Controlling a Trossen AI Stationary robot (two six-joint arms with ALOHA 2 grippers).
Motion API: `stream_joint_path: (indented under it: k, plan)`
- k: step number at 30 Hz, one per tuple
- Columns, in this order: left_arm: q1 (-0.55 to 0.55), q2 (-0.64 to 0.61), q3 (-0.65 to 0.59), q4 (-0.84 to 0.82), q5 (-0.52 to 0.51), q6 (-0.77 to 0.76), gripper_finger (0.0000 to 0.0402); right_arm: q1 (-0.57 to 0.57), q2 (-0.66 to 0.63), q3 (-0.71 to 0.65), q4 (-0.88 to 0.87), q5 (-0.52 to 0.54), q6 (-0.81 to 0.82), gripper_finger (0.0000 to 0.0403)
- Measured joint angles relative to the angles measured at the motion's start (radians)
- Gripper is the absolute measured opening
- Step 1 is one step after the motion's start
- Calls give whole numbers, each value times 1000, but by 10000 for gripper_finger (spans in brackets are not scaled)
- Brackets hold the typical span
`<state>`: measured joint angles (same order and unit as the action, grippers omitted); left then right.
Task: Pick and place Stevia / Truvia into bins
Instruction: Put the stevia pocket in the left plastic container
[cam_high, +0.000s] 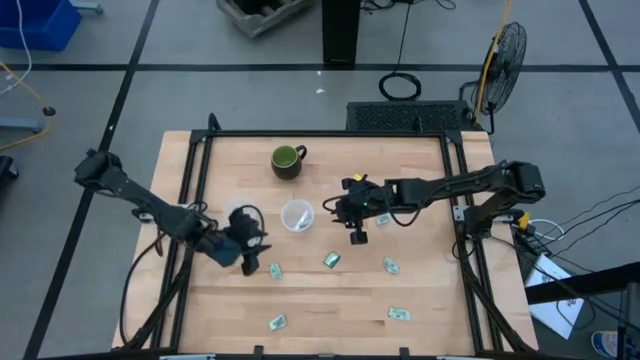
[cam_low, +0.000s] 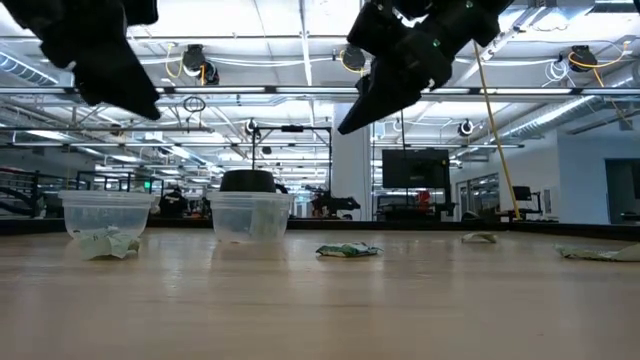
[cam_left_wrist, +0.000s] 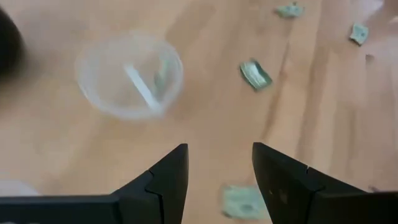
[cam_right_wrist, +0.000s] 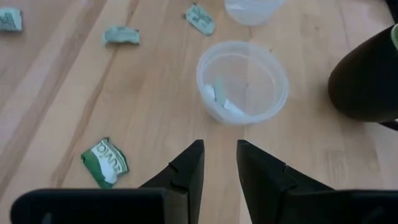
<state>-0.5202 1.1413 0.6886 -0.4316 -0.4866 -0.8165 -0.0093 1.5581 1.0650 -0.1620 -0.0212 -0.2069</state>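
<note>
Both grippers hover parted and empty: left gripper near the table's left edge, right gripper beside a clear cup holding sachets; six sachets scattered, most toward the front edge

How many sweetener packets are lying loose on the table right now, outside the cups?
6: one beside the left gripper, one beside the right gripper, one mid-table, one further right, and two near the front edge. The arms may hide others.
</note>
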Motion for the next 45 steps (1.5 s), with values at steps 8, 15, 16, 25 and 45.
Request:
stream_joint_path:
  k: [8,15,16,25,45]
  plan:
    - [-26,72,6,-187,93,-313,184,0,0,-73,25,1,-108,91]
    - [-26,86,5,-433,170,-622,184,0,0,-82,28,2,-122,91]
    - [-26,85,5,-443,174,-645,184,0,0,-82,29,1,-122,91]
    - [-25,116,-7,-430,180,-795,184,0,0,-82,31,2,-122,91]
    - [-19,260,-59,-299,95,-978,184,0,0,-82,86,2,-123,91]
